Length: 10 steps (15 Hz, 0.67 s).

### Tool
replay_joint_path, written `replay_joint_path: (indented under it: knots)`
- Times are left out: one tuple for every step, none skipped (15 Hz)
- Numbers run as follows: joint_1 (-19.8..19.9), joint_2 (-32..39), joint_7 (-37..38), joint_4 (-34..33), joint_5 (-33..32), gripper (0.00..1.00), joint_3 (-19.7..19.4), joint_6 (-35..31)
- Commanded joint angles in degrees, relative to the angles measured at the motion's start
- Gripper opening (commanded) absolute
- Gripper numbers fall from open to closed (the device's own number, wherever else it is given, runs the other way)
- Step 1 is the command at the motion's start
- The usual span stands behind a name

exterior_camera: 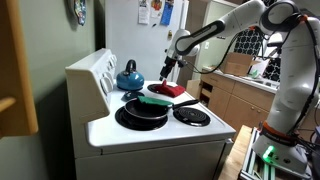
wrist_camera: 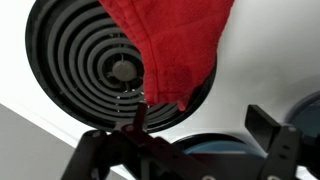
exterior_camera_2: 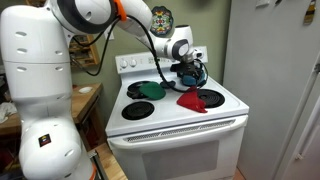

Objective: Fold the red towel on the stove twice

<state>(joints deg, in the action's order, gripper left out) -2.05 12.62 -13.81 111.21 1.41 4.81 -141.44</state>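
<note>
Three views are covered, the exterior ones first. In an exterior view, the stove [exterior_camera: 150, 135] is seen from a front corner, and its lower front is cut off by the frame edge. The red towel [exterior_camera: 168, 90] is laid on the cooktop's far side, with its back part in plain view below the gripper [exterior_camera: 166, 72] hanging just above it. A black pan [exterior_camera: 140, 113] with a green cloth [exterior_camera: 155, 100] across it is set on the near burner. A blue kettle [exterior_camera: 128, 76] is placed by the back panel. The arm [exterior_camera: 215, 30] is stretched in from the frame's right, elbow raised, wrist pointed down. The finger state cannot be told here, as they are too small.

In an exterior view from the stove's [exterior_camera_2: 180, 122] front, the robot base [exterior_camera_2: 40, 90] fills the left and hides what is behind it. The arm [exterior_camera_2: 150, 20] is arched over the cooktop toward the back. The gripper [exterior_camera_2: 188, 75] is held over the far edge of the red towel [exterior_camera_2: 190, 100], and the blue kettle is mostly hidden behind it. The towel is spread beside the pan, with one corner pointed toward the stove's front. The fingers are blurred.

In the wrist view, the red towel [wrist_camera: 170, 45] is cut off by the top edge and is draped over part of a coil burner [wrist_camera: 100, 70], one corner pointed down toward the gripper [wrist_camera: 180, 140]. The fingers [wrist_camera: 100, 155] are seen spread apart, with no cloth clamped between them. A blue rounded shape low between them cannot be made out.
</note>
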Motion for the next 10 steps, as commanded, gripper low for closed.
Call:
replay_joint_path:
  knots:
    - [0.14,-4.25,2.26,4.14,0.48,1.0,-0.27,-1.68]
    - [-0.04,-5.78,4.77,4.76,-0.15,1.0,-0.77,1.86]
    - [-0.1,-7.11,6.62,5.86,-0.21,1.0,-1.04,2.47]
    - [-0.19,-8.74,8.68,7.31,-0.79,1.0,-1.4,2.78]
    - [-0.19,-10.17,10.78,8.42,-1.11,1.0,-1.71,3.58]
    - [-0.1,-11.61,12.94,9.79,-1.75,1.0,-2.11,3.89]
    - [-0.01,-12.99,14.99,10.89,-2.37,1.0,-2.39,4.51]
    - [0.17,-14.24,16.93,11.83,-2.88,1.0,-2.67,5.44]
    - [0.4,-15.34,18.99,12.77,-3.91,1.0,-2.96,6.07]
    - [0.76,-16.24,21.51,13.64,-5.02,1.0,-3.25,6.19]
